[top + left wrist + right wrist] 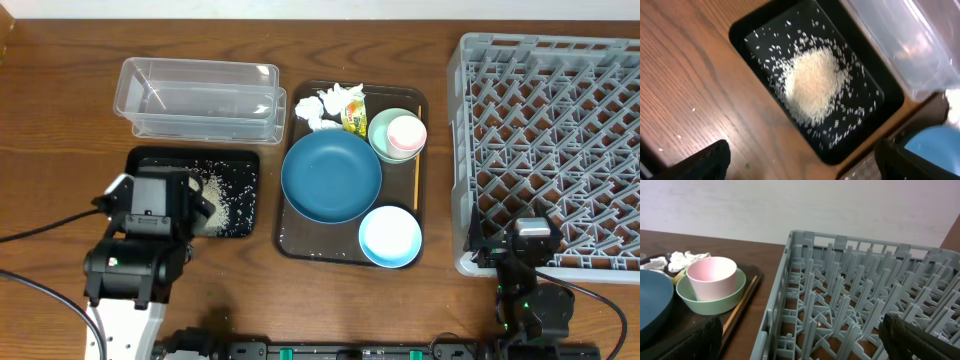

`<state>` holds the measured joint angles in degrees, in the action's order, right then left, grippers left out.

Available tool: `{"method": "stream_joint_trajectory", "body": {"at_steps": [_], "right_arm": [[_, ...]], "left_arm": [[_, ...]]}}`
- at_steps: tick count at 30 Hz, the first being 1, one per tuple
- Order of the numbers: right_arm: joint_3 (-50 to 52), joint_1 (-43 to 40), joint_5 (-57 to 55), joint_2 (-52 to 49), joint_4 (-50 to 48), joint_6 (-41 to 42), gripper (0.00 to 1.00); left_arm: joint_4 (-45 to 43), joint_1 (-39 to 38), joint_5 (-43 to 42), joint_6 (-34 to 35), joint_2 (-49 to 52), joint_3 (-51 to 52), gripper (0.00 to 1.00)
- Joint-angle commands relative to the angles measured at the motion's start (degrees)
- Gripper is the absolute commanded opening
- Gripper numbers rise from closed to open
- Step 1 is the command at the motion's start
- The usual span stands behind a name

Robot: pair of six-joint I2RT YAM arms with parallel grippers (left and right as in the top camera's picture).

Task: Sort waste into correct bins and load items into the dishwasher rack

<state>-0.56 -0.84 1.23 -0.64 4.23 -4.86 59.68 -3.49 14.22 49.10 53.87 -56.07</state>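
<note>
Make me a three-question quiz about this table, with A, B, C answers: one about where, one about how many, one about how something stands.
1. Where is the heap of white rice grains?
A. in the shallow black rectangular tray
B. in the clear plastic tub
C. in the grey plastic rack

2. How many bowls sit on the brown serving tray?
A. two
B. three
C. five

3. How is the small pink cup?
A. upside down
B. on its side
C. upright in the mint-green bowl

Answers: 1 A, it is piled on the tray's black floor. 2 B, a large dark-blue bowl, a small light-blue bowl and the mint-green one. 3 C, its open mouth faces up.
</note>
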Motion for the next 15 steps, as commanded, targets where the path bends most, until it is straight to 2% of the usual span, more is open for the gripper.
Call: {"method": "stream_joint_trajectory", "body": {"at_steps": [1, 3, 5, 8, 13, 15], "right_arm": [[0.2, -0.5, -0.3, 0.3, 0.0, -0.4, 0.99], [0.2, -0.5, -0.4, 0.3, -0.1, -0.4, 0.99], [0.2, -0.5, -0.1, 0.3, -0.9, -0.3, 0.99], [0.2, -0.5, 7.5, 0.3, -4.7, 2.8, 0.99], [0.2, -0.4, 37.3, 0.3, -11.5, 24.0, 0.99], [0.2, -0.3, 43.4, 0.3, -14.5, 32.5, 0.99]], "left_arm": [[-1.0, 4.7, -3.4, -0.3, 0.8, -1.1, 0.95], [-1.1, 8.5, -6.3, -0.4, 1.2, -1.1, 0.95], [-0.8, 12.0, -5.8, -0.4, 1.9, -1.0, 0.95], [0.5, 17.0, -5.4, -0.4, 2.8, -1.0, 0.96], [4.2, 21.3, -5.4, -0.4, 4.3, -1.0, 0.96], [4.8, 21.5, -5.4, -0.4, 4.8, -1.0, 0.96]]}}
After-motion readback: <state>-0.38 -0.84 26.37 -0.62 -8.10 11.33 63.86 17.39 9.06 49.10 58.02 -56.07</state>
